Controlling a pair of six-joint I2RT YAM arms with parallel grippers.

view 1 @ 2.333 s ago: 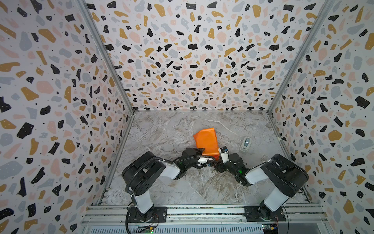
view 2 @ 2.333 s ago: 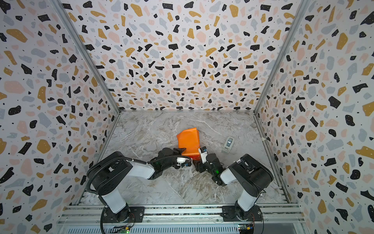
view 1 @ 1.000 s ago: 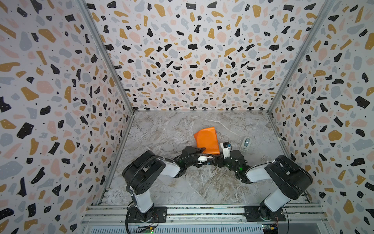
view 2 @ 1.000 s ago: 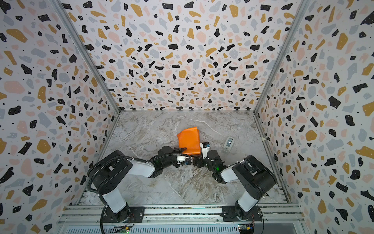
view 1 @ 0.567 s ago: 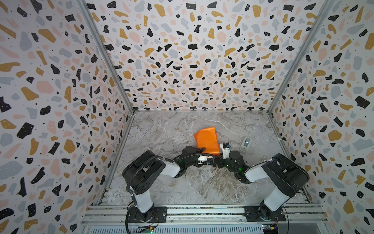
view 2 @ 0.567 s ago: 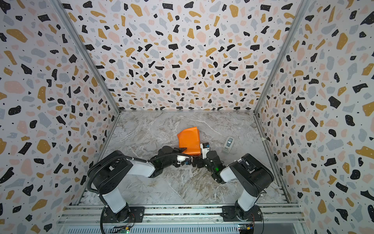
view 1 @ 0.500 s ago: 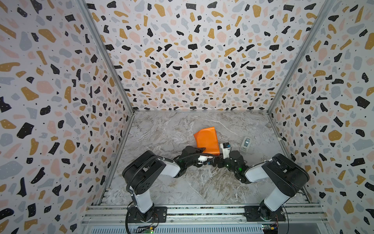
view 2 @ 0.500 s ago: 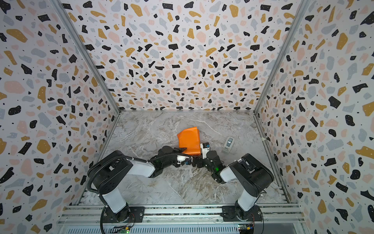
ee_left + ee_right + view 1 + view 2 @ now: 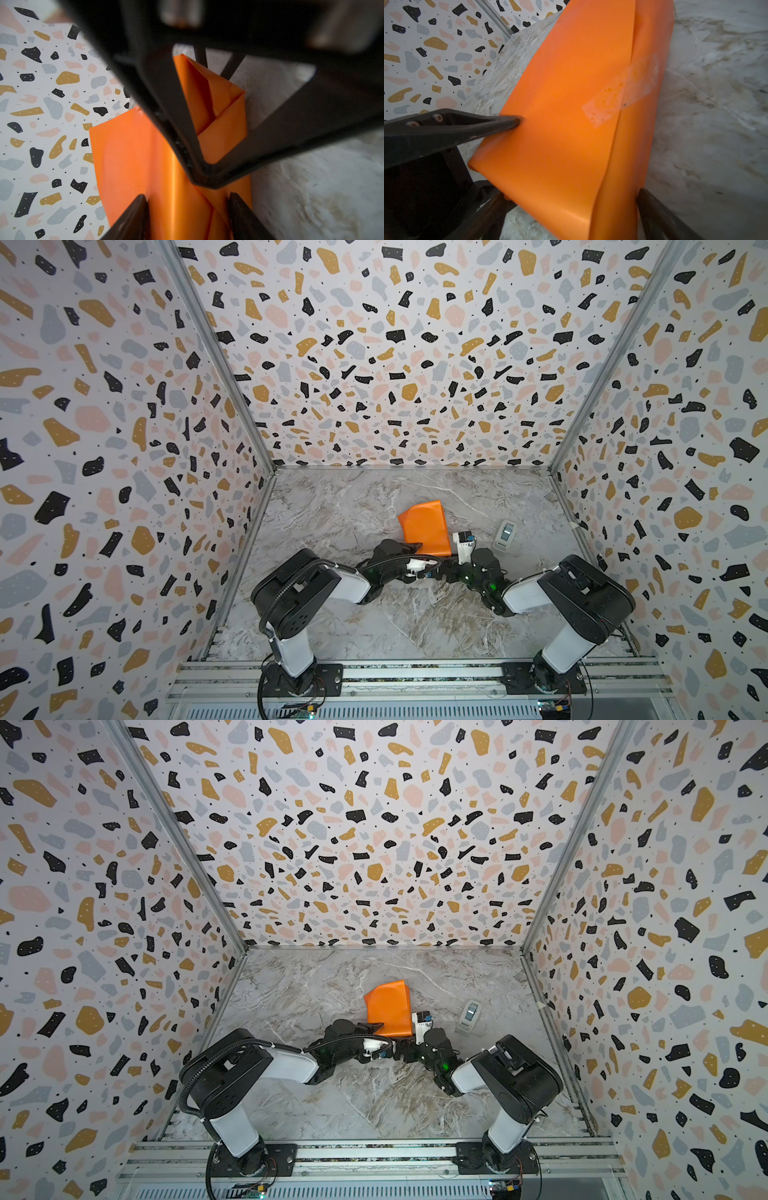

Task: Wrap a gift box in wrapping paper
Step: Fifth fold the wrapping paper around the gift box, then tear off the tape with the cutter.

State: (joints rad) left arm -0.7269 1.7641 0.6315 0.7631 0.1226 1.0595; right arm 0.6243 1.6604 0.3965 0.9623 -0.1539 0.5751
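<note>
The wrapping paper (image 9: 424, 526), orange side out, is folded round the gift box, which is hidden inside; in both top views the parcel (image 9: 388, 1006) lies mid-table. A strip of clear tape (image 9: 623, 89) crosses its seam. My left gripper (image 9: 187, 197) is at the parcel's near end, part open around it, one finger (image 9: 508, 122) pressing its broad face. My right gripper (image 9: 571, 193) stands open, fingers wide to either side of the same end, with table showing beside one finger. Folded end flaps (image 9: 220, 116) show behind the right gripper's black frame.
A small grey tape dispenser (image 9: 505, 535) stands on the marble table to the right of the parcel, also in a top view (image 9: 469, 1016). Terrazzo-patterned walls (image 9: 395, 364) close in three sides. Both arm bases sit on the front rail (image 9: 415, 676).
My right gripper's jaws have spread wider around the parcel's end, and that arm has crept a little farther in. The left gripper and the parcel have barely moved.
</note>
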